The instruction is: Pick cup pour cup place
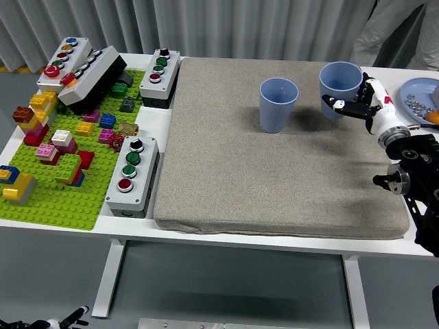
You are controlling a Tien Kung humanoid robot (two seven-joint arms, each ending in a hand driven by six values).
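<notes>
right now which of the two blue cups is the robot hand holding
The right-hand blue cup, near the mat's far right corner; the right hand grips its side. The other blue cup stands alone mid-mat, untouched.

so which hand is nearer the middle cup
Right. The right hand grips the other cup, just right of the middle cup. The left hand hangs below the table.
</notes>
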